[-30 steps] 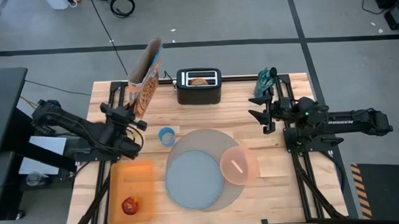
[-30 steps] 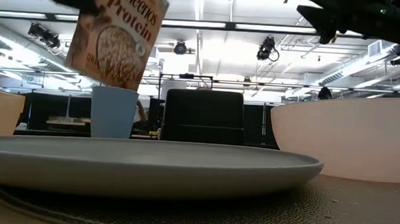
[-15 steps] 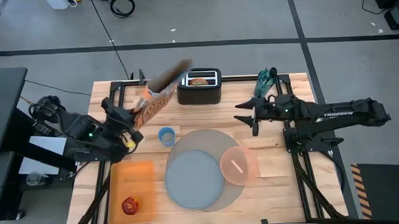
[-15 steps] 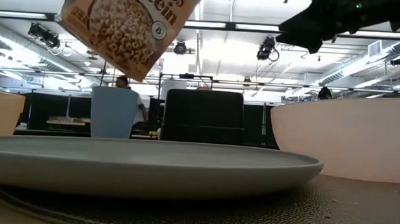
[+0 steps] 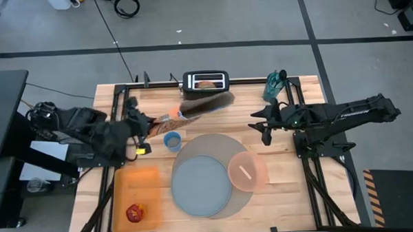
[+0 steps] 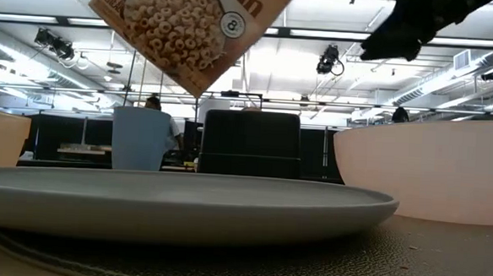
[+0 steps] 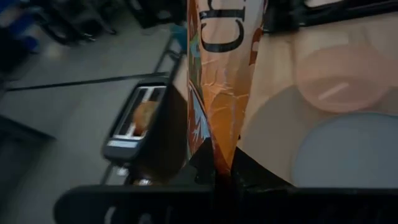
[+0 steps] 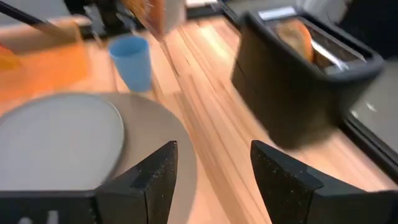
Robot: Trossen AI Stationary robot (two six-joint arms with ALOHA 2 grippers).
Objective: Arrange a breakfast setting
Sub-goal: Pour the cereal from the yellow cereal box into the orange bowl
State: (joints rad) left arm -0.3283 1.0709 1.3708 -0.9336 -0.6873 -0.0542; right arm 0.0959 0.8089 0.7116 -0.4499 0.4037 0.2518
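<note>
My left gripper (image 5: 143, 125) is shut on a brown cereal box (image 5: 196, 107), which lies tilted in the air over the blue cup (image 5: 171, 140), its free end toward the toaster (image 5: 205, 80). The box also shows in the low view (image 6: 193, 25). The bagel (image 5: 205, 83) stands in the toaster's slot. The blue-grey plate (image 5: 201, 185) and the pink bowl (image 5: 246, 171) with the spoon (image 5: 245, 172) rest on the grey mat (image 5: 211, 145). The red apple (image 5: 134, 213) lies on the orange board (image 5: 134, 187). My right gripper (image 5: 262, 124) is open and empty, right of the mat. My left gripper pinches the cereal box's end nearest the arm (image 7: 222, 163) between its two fingers (image 7: 198, 167). The card there is creased in. The fingers come from the table's left and lie along the box. The box is lifted clear, tipped over toward the table's right.
A green bottle (image 5: 274, 84) stands at the far right of the table. In the right wrist view the toaster (image 8: 305, 74) is on the right, with the cup (image 8: 132, 62) and the plate (image 8: 56, 137) on the left. Bare wood lies between the mat and the toaster.
My left gripper has turned and tipped the cereal box from nearly upright at the far left over toward the table's right, so that it now hangs slanted above the cup. My right gripper has moved a little toward the table's left and stayed open.
</note>
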